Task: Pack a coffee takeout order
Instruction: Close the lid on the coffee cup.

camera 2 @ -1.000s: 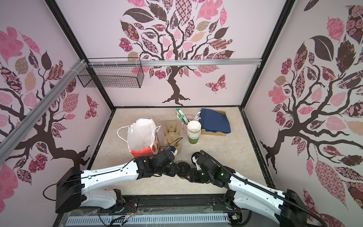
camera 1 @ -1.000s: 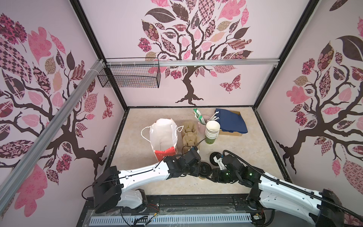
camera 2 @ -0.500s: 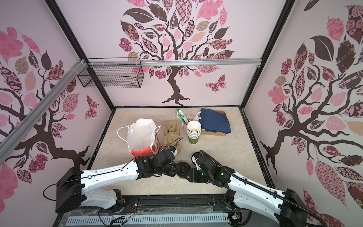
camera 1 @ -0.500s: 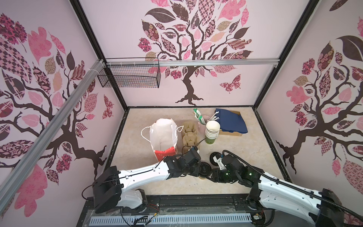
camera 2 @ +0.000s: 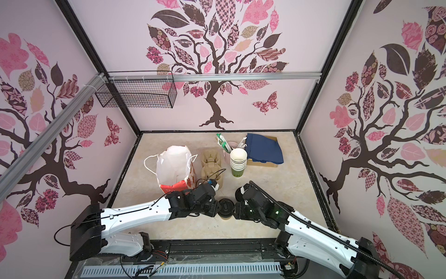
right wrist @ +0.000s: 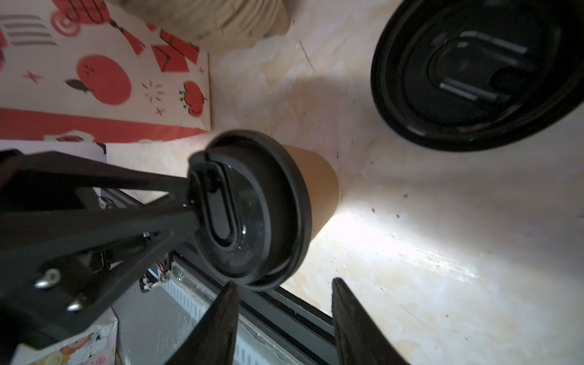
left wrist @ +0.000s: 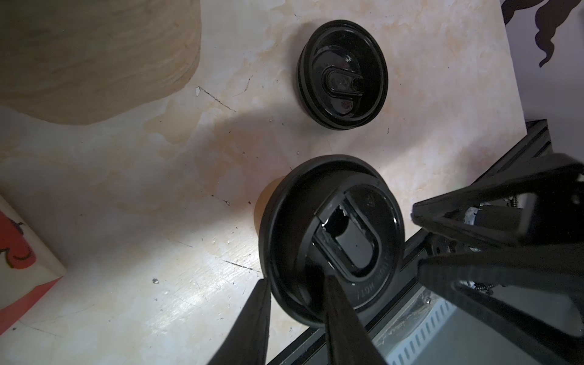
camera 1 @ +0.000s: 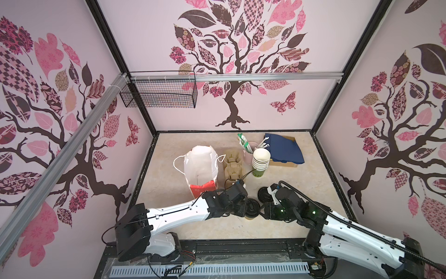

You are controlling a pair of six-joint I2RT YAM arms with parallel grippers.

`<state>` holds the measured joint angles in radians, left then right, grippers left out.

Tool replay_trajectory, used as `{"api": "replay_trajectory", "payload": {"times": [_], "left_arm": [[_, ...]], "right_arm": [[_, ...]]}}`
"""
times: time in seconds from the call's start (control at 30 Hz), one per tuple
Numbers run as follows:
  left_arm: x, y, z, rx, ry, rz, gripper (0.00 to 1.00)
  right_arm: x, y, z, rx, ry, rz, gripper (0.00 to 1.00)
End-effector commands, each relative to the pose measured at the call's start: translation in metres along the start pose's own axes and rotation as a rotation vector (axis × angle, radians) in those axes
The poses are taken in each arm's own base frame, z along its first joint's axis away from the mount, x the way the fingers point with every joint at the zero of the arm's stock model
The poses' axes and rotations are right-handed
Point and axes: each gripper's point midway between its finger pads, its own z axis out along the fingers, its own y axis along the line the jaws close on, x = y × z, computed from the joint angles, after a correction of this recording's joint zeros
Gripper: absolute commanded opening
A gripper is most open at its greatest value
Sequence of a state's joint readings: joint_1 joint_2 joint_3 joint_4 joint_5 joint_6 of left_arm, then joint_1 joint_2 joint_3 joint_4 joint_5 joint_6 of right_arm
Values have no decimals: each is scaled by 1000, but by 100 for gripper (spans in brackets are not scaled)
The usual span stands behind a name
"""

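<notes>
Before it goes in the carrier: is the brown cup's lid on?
On. The black lid caps the paper cup; whether snapped tight, cannot tell.

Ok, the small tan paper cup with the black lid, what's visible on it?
The small tan paper cup stands upright near the front edge of the beige marbled tabletop. A round black plastic lid with an oblong sip tab caps it. The left gripper is part open at the lid's rim; the right gripper, open, faces it close by.

Overhead stereo pair; wrist close-ups of cup (right wrist: pixel 316 189)
</notes>
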<state>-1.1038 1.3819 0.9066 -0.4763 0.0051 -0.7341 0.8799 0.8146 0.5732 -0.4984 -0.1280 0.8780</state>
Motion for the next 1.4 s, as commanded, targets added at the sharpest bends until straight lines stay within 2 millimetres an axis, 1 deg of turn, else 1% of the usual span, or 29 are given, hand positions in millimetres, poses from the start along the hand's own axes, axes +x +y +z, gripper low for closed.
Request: {"api": "replay_trajectory", "payload": {"times": [0.0, 0.17, 0.23, 0.4, 0.5, 0.6, 0.7, 0.83, 0.9, 1.0, 1.07, 1.17, 1.3, 1.37], "left_arm": [[13, 9, 4, -45, 70, 23, 31], [12, 7, 3, -38, 69, 31, 32], [12, 6, 2, -37, 73, 35, 32], [2, -1, -6, -14, 37, 53, 35], [-4, -10, -10, 8, 22, 78, 38], [-6, -16, -13, 19, 15, 85, 39], [-11, -19, -18, 33, -11, 82, 40], [-20, -31, -26, 89, -70, 79, 40], [-20, -29, -25, 80, -72, 72, 40], [-22, -13, -23, 4, -91, 25, 39], [-26, -10, -22, -4, -114, 11, 40], [-28, -12, -18, 2, -109, 5, 42], [-30, -18, -14, 17, -101, 7, 44], [-31, -18, -11, 18, -100, 13, 46]], "right_arm": [[-15, 1, -12, 36, -64, -17, 48], [-21, 6, -4, 16, -82, -1, 46], [-25, 9, -2, -1, -102, 8, 43], [-36, 14, 2, 5, -137, -2, 41], [-36, 14, 7, 10, -128, -18, 41], [-33, 9, 11, 35, -105, -33, 41], [-32, 5, 12, 51, -101, -40, 42], [-30, 6, 13, 35, -80, -36, 42], [-28, 7, 15, 29, -71, -35, 42], [-28, 9, 16, 23, -66, -34, 45], [-28, 10, 15, 15, -66, -35, 47], [-24, 10, 17, 6, -49, -33, 50], [-21, 8, 18, 6, -38, -25, 52], [-19, 6, 18, 6, -35, -21, 55]]}}
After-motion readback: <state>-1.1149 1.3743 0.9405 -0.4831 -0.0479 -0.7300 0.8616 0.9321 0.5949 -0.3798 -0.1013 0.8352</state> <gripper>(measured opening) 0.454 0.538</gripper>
